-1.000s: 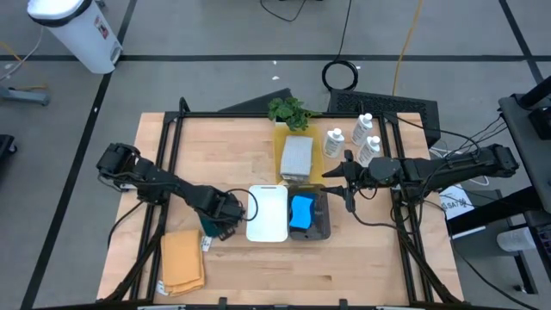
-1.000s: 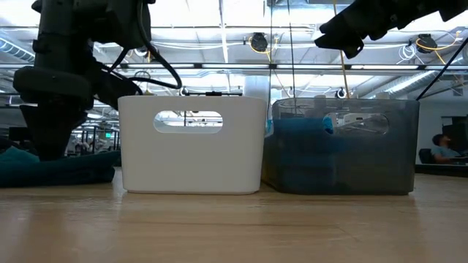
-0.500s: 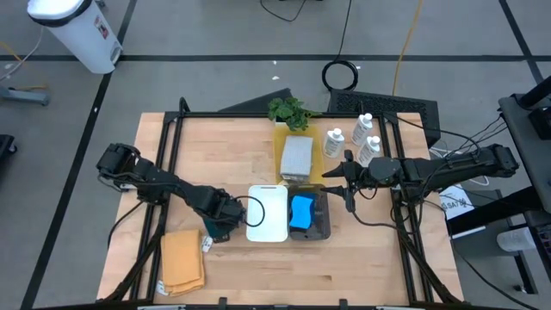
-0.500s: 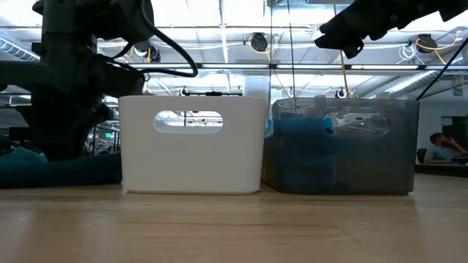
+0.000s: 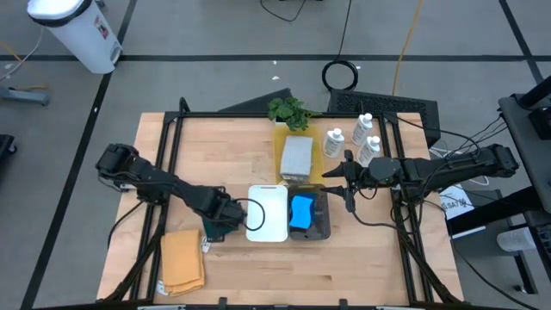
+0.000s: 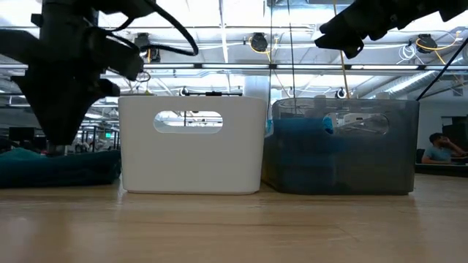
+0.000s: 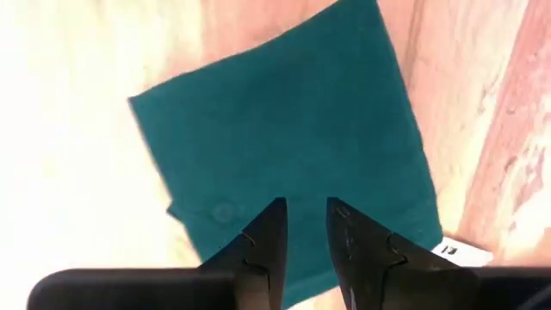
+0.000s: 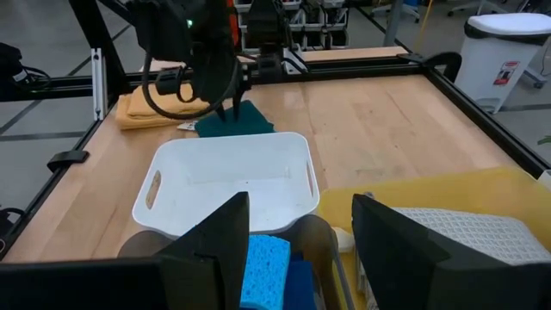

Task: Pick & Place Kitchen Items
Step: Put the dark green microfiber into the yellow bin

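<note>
**Left arm rises off the dark green cloth**

Over the last second the left gripper [image 5: 215, 226] has risen a little away from the cloth and now points straight down at the dark green cloth [image 7: 284, 155]; in the low view its body has risen slightly against the white bin [image 6: 192, 144]. The right gripper [image 5: 347, 176] has not moved and hangs above the far edge of the grey bin [image 5: 320, 215], jaws spread wide and empty.

The cloth lies flat on the tabletop [image 5: 232, 146], just left of the white bin. The left jaws are nearly closed, a narrow gap between them, holding nothing.

The left gripper is moving up and away, leaving the cloth lying on the table. A flat cloth gives little to bite; too shallow a descent would likely slip off. The orange-tan cloth [image 5: 182, 260] lies near, apart from this move.
</note>
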`<state>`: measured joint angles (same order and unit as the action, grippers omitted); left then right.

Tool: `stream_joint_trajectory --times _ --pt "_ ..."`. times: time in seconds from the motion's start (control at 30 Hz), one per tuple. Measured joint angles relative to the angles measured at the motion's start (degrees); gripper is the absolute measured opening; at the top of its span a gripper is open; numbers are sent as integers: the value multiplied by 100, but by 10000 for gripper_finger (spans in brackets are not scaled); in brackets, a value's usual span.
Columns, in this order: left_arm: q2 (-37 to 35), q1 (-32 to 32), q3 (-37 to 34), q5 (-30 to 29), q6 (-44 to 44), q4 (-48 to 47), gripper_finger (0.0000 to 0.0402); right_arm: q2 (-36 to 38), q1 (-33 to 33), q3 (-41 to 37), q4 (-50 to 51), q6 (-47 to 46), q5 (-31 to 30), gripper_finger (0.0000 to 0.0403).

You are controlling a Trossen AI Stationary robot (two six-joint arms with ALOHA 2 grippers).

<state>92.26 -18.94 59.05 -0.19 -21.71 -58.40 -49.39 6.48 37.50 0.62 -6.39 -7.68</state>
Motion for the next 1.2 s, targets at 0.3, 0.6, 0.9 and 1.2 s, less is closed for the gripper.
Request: stream_joint_trajectory --times 0.3,0.6,0.9,1.2 --pt "-1189 309 -213 -595 -442 337 88 0 0 -1 4 0 22 173" --pt "-2493 897 -1416 131 -1445 810 88 0 0 -1 4 0 23 173" --pt "-3256 1724 -2850 831 -1931 2113 90 -1 0 0 3 0 24 173" --pt "-3194 2337 -3224 1557 -1607 2091 220 0 0 -2 -2 0 24 173"
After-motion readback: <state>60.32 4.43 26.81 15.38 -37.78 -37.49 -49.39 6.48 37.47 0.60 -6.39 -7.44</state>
